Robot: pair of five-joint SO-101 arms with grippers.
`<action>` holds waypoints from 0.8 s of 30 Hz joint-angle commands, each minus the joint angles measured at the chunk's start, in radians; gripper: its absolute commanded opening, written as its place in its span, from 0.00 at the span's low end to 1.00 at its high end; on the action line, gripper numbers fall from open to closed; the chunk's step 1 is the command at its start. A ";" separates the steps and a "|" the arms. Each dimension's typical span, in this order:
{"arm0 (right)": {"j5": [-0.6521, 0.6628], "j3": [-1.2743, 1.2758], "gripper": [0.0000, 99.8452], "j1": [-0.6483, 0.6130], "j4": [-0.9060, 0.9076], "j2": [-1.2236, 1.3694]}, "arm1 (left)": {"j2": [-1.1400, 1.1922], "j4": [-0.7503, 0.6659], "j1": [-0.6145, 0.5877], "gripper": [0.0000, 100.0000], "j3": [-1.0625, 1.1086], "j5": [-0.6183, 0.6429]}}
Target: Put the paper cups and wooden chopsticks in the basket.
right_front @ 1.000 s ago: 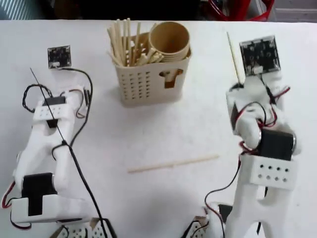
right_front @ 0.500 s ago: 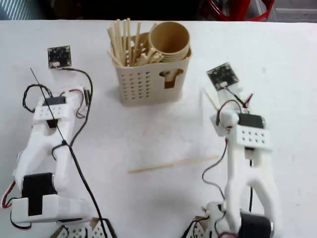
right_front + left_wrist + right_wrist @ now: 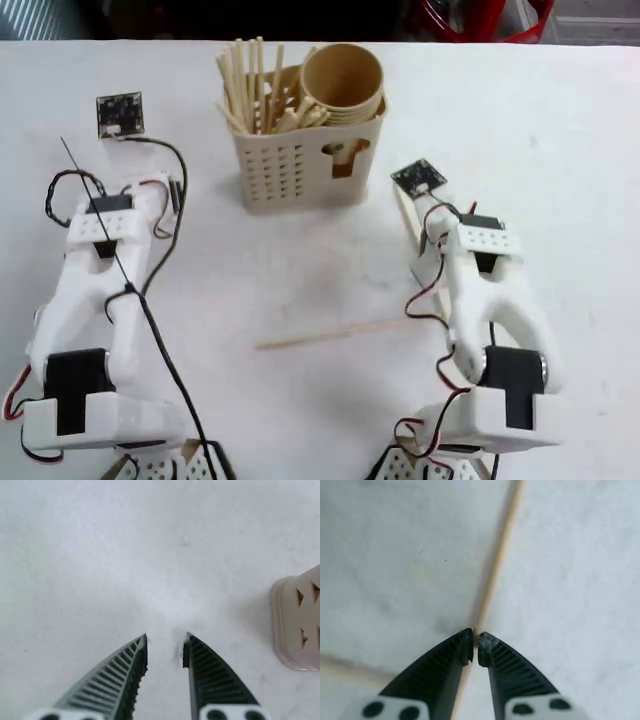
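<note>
Paper cups and a bundle of wooden chopsticks already stand in the basket at the far middle of the table.

High view: a loose chopstick lies flat on the table between the two arms, apart from the basket. The right arm carries a held chopstick near the basket's corner. The left arm sits well to the side.

Left wrist view: the left gripper has its jaws narrowly parted with nothing between them, tips low over bare table, the basket off to one side.

Right wrist view: the right gripper is pinched on the held chopstick, with the loose chopstick lying beyond.

Judged progress: mostly done; two chopsticks are left to deposit.
</note>
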 commanded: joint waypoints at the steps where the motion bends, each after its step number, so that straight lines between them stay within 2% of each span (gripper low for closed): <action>1: 0.011 -0.029 0.02 -0.010 -0.002 -0.005 | -0.038 -0.023 0.015 0.13 -0.005 -0.005; 4: 0.005 -0.057 0.02 -0.015 0.010 -0.005 | -0.038 -0.023 0.015 0.13 -0.005 -0.005; 9: 0.003 -0.184 0.03 -0.012 0.165 -0.004 | -0.038 -0.023 0.028 0.13 -0.003 -0.006; 15: 0.002 -0.311 0.18 -0.016 0.255 0.004 | -0.038 -0.023 0.039 0.13 -0.003 -0.006; 18: 0.002 -0.336 0.21 -0.041 0.289 0.005 | -0.038 -0.023 0.039 0.13 -0.003 -0.006; 24: 0.002 -0.338 0.21 -0.117 0.243 0.005 | -0.038 -0.020 0.038 0.13 -0.003 -0.006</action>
